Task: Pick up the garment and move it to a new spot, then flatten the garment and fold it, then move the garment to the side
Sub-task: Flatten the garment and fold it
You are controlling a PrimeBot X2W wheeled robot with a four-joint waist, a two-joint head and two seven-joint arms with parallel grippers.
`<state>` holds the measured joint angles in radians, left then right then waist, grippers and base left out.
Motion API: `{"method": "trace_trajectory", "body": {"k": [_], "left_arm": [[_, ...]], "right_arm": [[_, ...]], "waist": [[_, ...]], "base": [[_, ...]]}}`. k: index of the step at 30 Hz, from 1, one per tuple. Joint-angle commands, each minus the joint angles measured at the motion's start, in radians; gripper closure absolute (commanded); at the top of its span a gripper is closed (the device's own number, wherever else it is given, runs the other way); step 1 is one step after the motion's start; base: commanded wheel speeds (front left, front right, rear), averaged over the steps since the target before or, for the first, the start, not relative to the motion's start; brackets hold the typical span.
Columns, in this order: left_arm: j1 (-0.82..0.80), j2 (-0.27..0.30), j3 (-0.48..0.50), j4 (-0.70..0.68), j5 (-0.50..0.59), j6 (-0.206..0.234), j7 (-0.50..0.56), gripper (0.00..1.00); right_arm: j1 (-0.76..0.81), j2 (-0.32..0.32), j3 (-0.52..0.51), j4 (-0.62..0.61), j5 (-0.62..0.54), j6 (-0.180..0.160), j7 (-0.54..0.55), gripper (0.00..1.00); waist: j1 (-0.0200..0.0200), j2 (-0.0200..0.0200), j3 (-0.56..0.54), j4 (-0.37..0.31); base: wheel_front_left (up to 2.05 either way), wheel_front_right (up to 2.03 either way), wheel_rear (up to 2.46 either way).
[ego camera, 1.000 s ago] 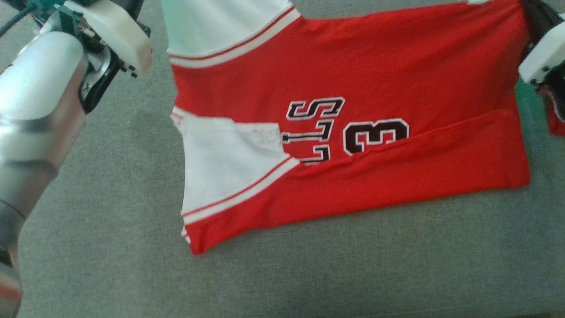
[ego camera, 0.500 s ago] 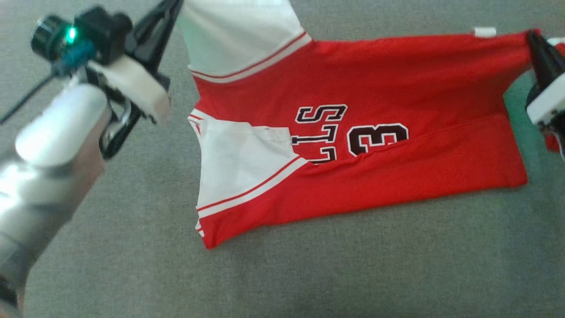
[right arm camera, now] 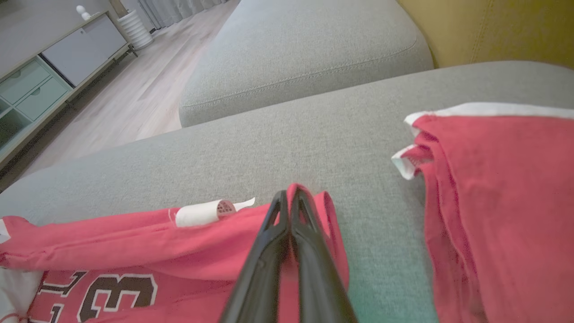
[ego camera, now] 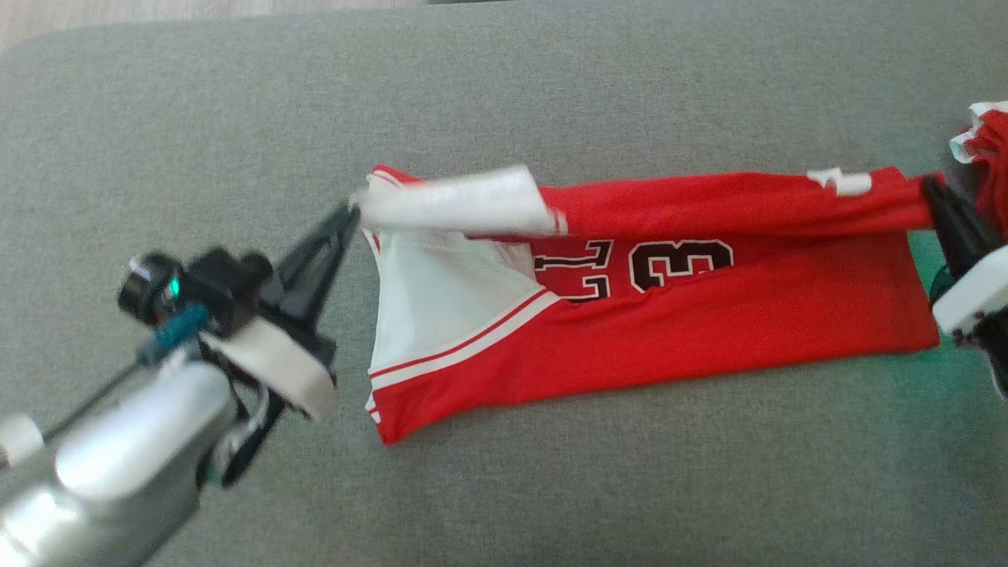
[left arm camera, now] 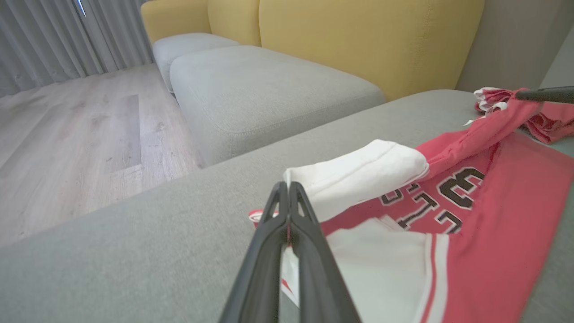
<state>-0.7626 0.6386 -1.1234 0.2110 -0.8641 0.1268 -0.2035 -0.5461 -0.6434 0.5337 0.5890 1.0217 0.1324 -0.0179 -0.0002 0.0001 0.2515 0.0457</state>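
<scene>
Red jersey (ego camera: 709, 315) runs 9-to-3 o'clock; left gripper (ego camera: 352, 211) fingers clamped on 9 end, right gripper (ego camera: 931, 186) same on 3 end; fold probably toward 6.

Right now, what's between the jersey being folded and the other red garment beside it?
Bare grey cushion, in the right wrist view, lies between the jersey and the other red garment.

Home living room. Grey upholstered sofa seats (left arm camera: 269, 85) backed by yellow cushions (left arm camera: 358, 40) at twelve o'clock in the left wrist view, pale wood floor (left arm camera: 67, 148) at nine and grey curtains (left arm camera: 45, 40) at ten; low sideboard (right arm camera: 54, 67) with drawers at ten in the right wrist view.
</scene>
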Motion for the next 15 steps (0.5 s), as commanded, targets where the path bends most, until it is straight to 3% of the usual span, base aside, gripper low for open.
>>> {"method": "trace_trajectory", "body": {"k": [1, 5, 8, 9, 11, 12, 13, 14, 15], "left_arm": [[0.0, 0.052, 0.036, -0.054, -0.005, 0.024, -0.01, 1.0], [0.103, 0.067, 0.011, -0.143, -0.021, 0.081, -0.013, 1.0], [0.144, 0.06, -0.001, -0.164, -0.034, 0.096, -0.015, 1.0], [0.154, 0.057, -0.005, -0.166, -0.038, 0.098, -0.015, 1.0], [0.168, 0.05, -0.007, -0.164, -0.042, 0.104, -0.018, 1.0], [0.174, 0.046, -0.007, -0.162, -0.042, 0.108, -0.02, 1.0], [0.181, 0.041, -0.007, -0.16, -0.044, 0.113, -0.022, 0.73], [0.189, 0.035, -0.004, -0.156, -0.046, 0.122, -0.026, 0.17], [0.198, 0.029, -0.001, -0.153, -0.047, 0.131, -0.03, 0.0]], "right_arm": [[0.032, -0.039, -0.009, -0.031, 0.013, -0.002, -0.012, 1.0], [0.103, -0.043, -0.024, -0.041, 0.008, -0.002, -0.018, 1.0], [0.134, -0.038, -0.033, -0.034, -0.001, -0.002, -0.013, 1.0], [0.142, -0.034, -0.035, -0.03, -0.006, -0.002, -0.01, 0.84], [0.154, -0.024, -0.042, -0.023, -0.015, -0.002, -0.007, 0.38], [0.16, -0.02, -0.05, -0.016, -0.019, -0.002, -0.009, 0.01], [0.164, -0.017, -0.06, -0.004, -0.022, -0.002, -0.014, 0.0], [0.17, -0.011, -0.07, 0.007, -0.026, -0.002, -0.023, 0.0], [0.178, -0.004, -0.079, 0.016, -0.03, -0.002, -0.031, 0.0]], "waist": [[0.0002, -0.0001, -0.003, 0.002], [0.0002, -0.0001, -0.013, 0.011], [0.0002, -0.0001, -0.015, 0.014], [0.0002, -0.0001, -0.016, 0.013], [0.0002, -0.0001, -0.016, 0.013], [0.0002, -0.0001, -0.017, 0.013], [0.0002, -0.0001, -0.019, 0.013], [0.0002, -0.0001, -0.024, 0.012], [0.0002, -0.0001, -0.03, 0.011]], "base": [[0.0, 0.0, 0.0], [0.0, 0.0, 0.0], [0.0, 0.0, 0.0], [0.0, 0.0, 0.0], [0.0, 0.0, 0.0], [0.0, 0.0, 0.0], [0.0, 0.0, 0.0], [0.0, 0.0, 0.0], [0.0, 0.0, 0.0]]}}
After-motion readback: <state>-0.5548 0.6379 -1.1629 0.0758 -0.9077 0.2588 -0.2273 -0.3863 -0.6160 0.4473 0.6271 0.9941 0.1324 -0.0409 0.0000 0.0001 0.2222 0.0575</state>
